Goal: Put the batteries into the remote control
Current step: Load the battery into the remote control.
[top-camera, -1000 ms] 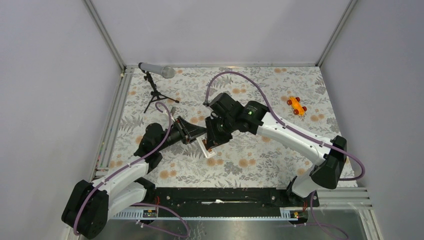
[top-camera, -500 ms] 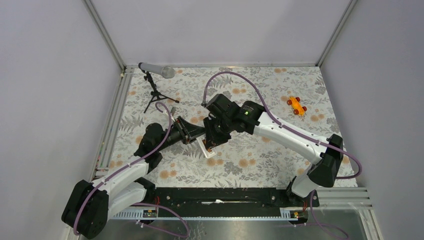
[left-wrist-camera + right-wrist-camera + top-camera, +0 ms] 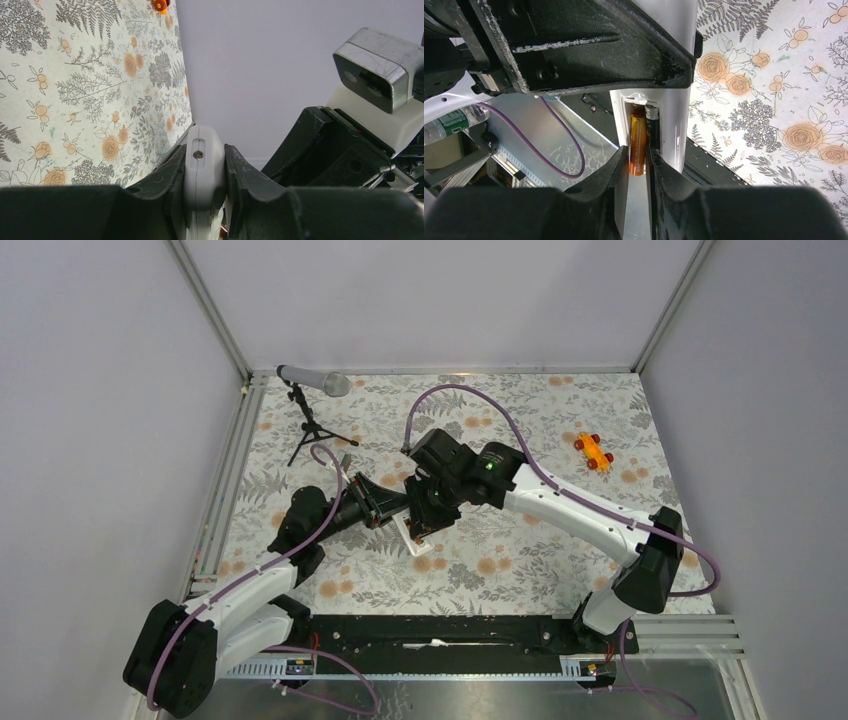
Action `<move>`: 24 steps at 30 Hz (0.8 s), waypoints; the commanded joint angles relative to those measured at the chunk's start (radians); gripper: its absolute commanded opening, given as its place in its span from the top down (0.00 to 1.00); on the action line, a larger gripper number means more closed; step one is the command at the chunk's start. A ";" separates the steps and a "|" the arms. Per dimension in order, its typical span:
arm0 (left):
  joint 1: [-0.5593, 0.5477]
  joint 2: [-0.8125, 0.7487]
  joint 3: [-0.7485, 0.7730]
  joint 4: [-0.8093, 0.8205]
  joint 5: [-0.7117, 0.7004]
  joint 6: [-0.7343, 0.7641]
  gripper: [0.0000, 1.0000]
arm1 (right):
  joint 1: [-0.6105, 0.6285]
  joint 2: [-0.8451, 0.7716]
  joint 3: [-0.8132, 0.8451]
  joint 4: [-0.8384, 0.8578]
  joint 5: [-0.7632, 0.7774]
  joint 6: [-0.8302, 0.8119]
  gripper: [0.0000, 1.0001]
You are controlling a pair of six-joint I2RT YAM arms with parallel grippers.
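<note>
Stretches low from lower left toward frame centre, left gripper clamped on the remote control; bends down over it from the right, right gripper pinching a battery lying partly inside the remote's compartment.

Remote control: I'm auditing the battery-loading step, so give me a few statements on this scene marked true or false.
The left gripper clamps the remote control. True.
The right gripper is empty. False: its fingers flank an orange battery at the remote's open compartment.
The toy car lies against the remote. False: it sits apart, far right on the mat.
The microphone stands on a tripod at the mat's far left. True.
</note>
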 commanded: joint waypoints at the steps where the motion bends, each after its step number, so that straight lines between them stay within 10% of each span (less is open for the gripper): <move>1: -0.004 -0.019 0.018 0.080 -0.012 -0.011 1.00 | 0.012 0.007 0.040 0.007 0.026 -0.011 0.73; 24: -0.004 -0.050 0.030 0.126 -0.040 -0.097 1.00 | 0.007 -0.292 -0.135 0.233 0.160 0.122 0.31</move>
